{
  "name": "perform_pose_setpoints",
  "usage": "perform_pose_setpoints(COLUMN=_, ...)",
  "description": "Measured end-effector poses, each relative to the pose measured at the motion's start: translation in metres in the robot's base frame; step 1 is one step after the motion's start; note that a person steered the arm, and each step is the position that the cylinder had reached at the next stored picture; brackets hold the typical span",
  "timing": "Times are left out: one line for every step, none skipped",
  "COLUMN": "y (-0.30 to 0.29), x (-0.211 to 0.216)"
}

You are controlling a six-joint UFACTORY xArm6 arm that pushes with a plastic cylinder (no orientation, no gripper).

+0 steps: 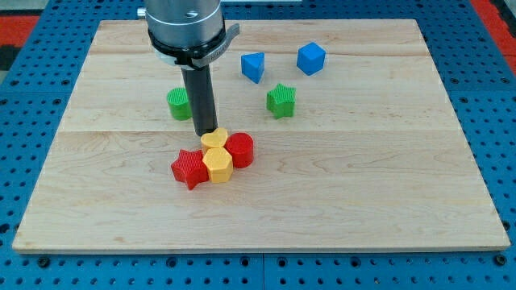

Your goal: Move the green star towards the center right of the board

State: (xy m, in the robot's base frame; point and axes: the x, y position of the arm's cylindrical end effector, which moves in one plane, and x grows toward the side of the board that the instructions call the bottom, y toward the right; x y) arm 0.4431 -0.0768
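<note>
The green star [281,100] lies right of the board's middle, in the upper half. My tip [205,134] stands left of and below it, well apart, touching or almost touching the top of a small yellow block [214,138]. That block heads a tight cluster with a yellow hexagon [218,165], a red star [189,168] and a red cylinder [239,150]. A green cylinder [179,103] sits just left of the rod, partly hidden by it.
A blue triangular block [253,66] and a blue cube [310,59] lie near the view's top, above the green star. The wooden board [403,185] rests on a blue perforated table. The arm's grey body hangs over the top edge.
</note>
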Motion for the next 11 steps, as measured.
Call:
perform_pose_setpoints(y=0.016, x=-0.008)
perform_pose_setpoints(y=0.046, x=-0.023)
perform_pose_setpoints(y=0.051, x=-0.044)
perform_pose_setpoints(y=0.045, x=-0.071)
perform_pose_setpoints(y=0.054, x=-0.089)
perform_pose_setpoints(y=0.072, x=-0.089)
perform_pose_setpoints(y=0.086, x=-0.083)
perform_pose_setpoints(y=0.089, x=-0.070)
perform_pose_setpoints(y=0.091, x=-0.052)
perform_pose_setpoints(y=0.092, x=-0.037)
perform_pose_setpoints(y=0.119, x=-0.032)
